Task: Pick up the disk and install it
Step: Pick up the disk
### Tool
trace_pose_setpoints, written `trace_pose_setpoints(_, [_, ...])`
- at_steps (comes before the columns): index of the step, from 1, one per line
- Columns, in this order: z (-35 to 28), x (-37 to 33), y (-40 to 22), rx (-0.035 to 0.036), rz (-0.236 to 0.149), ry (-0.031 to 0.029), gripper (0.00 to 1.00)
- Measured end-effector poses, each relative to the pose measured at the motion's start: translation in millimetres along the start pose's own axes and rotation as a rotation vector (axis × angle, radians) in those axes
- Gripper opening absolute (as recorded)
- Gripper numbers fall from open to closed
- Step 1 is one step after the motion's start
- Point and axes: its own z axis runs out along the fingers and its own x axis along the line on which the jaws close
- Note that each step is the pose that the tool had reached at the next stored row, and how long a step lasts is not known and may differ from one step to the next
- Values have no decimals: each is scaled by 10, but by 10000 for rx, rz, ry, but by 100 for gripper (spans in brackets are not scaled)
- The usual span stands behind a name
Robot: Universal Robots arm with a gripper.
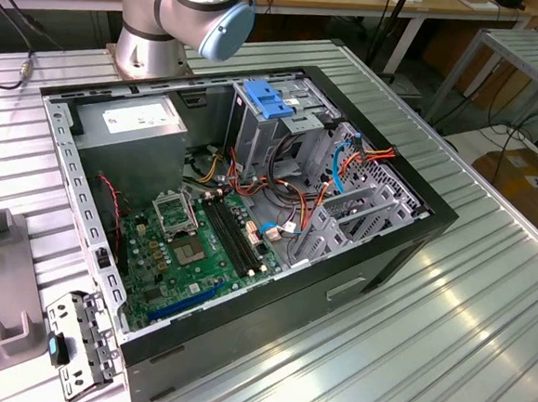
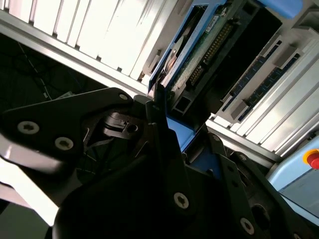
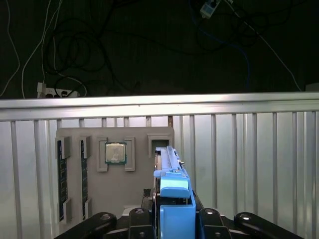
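The disk, a dark drive in a bright blue carrier, stands on edge between the black fingers of my gripper in the first wrist view. It hangs over the grey fixture on the ribbed table, near the fixture's upright slot. In the second wrist view the disk shows its green circuit board and blue rail, with a black finger pressed against its edge. The gripper is shut on the disk.
The open computer case lies on the table with its motherboard, silver drive cage with a light-blue latch, and loose cables. The arm's base stands behind it. The fixture holds a processor and memory sticks.
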Motion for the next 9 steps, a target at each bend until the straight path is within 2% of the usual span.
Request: trace_pose_setpoints(9, [-14, -1, 0, 0, 0, 1, 37])
